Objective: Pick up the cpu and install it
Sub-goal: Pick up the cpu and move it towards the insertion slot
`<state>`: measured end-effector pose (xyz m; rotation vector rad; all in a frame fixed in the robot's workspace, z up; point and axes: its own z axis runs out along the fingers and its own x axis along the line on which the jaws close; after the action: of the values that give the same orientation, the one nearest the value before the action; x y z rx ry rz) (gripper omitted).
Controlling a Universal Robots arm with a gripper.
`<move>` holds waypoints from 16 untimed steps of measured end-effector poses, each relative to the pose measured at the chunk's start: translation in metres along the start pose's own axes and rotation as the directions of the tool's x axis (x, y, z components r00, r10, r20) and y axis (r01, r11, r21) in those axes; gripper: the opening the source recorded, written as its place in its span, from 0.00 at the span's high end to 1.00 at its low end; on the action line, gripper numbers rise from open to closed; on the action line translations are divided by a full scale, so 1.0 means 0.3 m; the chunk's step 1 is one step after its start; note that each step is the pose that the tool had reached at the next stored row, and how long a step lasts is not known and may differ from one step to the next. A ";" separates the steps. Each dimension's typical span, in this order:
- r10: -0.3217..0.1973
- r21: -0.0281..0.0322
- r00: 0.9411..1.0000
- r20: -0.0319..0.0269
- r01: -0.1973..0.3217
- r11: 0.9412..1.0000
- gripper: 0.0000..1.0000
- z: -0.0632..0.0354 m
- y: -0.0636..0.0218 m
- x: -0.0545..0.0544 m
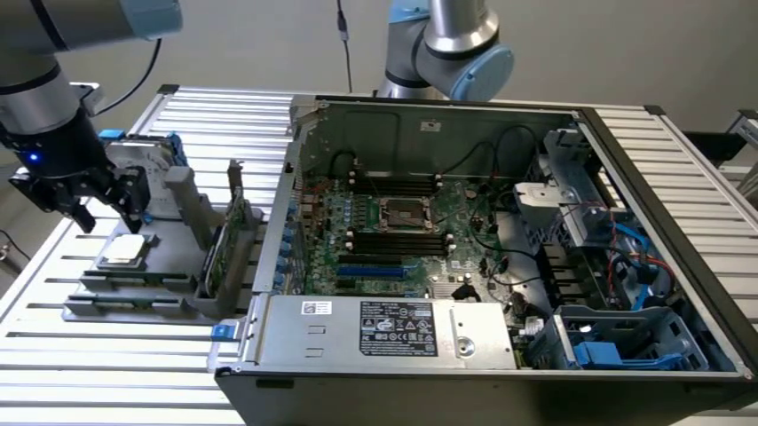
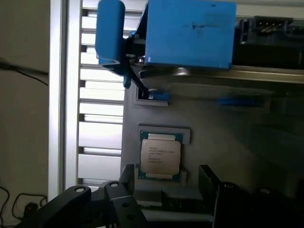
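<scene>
While it hovers over the flat square silver-grey cpu (image 1: 126,251), black claw (image 1: 113,219) spread open

Blurred blue bracket (image 2: 190,33), partly off-frame; cpu (image 2: 160,158) lettering too small for reading.

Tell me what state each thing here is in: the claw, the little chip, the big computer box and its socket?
gripper, open, hovering just above the cpu, holding nothing.
cpu, lying flat in its grey holder, metal top up, not gripped.
computer case, side open, insides exposed.
socket, inside the case, no silver chip showing in it.
</scene>
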<state>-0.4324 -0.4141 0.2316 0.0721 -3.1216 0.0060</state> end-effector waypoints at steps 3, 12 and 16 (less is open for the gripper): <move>0.007 0.000 1.000 0.000 -0.007 1.000 0.35 0.019 -0.005 -0.002; 0.035 -0.001 0.999 0.000 -0.035 0.999 0.35 0.067 -0.007 -0.003; 0.035 -0.005 0.999 0.000 -0.035 0.999 0.35 0.083 -0.007 -0.002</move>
<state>-0.4322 -0.4163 0.2068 0.0178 -3.1222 -0.0010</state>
